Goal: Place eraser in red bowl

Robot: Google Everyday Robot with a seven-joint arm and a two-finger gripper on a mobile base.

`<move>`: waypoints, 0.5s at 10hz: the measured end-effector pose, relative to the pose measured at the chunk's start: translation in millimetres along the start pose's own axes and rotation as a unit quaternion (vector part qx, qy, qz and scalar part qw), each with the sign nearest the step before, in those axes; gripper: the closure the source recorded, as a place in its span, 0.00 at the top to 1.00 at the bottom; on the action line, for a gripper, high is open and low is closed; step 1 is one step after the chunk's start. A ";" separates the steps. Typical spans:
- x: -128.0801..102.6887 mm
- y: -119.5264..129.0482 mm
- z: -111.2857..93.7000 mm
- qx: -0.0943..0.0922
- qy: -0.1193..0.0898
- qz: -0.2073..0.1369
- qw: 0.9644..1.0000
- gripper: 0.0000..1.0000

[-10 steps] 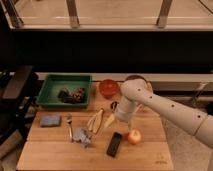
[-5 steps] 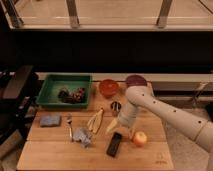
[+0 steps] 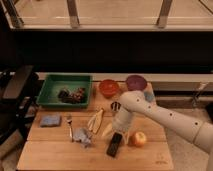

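Observation:
The eraser [image 3: 114, 144], a flat black block, lies on the wooden table near the front, left of the apple. The red bowl [image 3: 108, 88] stands at the back of the table, empty as far as I can see. My white arm reaches in from the right, bends above the table and points down. My gripper [image 3: 118, 131] hangs directly over the far end of the eraser, very close to it or touching it. The gripper is well in front of the red bowl.
A purple bowl [image 3: 135, 82] stands right of the red bowl. A green tray [image 3: 54, 93] holding dark items is at the back left. An apple [image 3: 139, 139], a banana peel [image 3: 96, 120], a fork [image 3: 70, 126], a crumpled grey object [image 3: 82, 136] and a blue-grey sponge [image 3: 50, 120] lie on the table.
My gripper has come down and slightly left, from beside the apple to the far end of the eraser. The eraser has not moved.

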State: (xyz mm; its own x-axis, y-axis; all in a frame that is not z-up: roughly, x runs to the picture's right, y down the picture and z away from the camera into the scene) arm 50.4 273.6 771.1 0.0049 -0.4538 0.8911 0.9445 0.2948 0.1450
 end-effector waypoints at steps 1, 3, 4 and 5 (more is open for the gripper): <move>-1.2 -0.7 4.8 0.000 -0.004 0.002 1.000 0.55; -2.0 4.7 8.7 0.004 -0.009 0.010 1.000 0.33; -2.3 5.8 8.4 0.006 -0.009 0.010 1.000 0.23; -2.5 6.2 8.2 0.006 -0.009 0.010 1.000 0.16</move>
State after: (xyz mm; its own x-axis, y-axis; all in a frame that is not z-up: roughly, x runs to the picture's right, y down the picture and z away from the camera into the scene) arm 53.5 283.5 773.4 0.0173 -0.4321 0.9017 0.9400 0.3144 0.1326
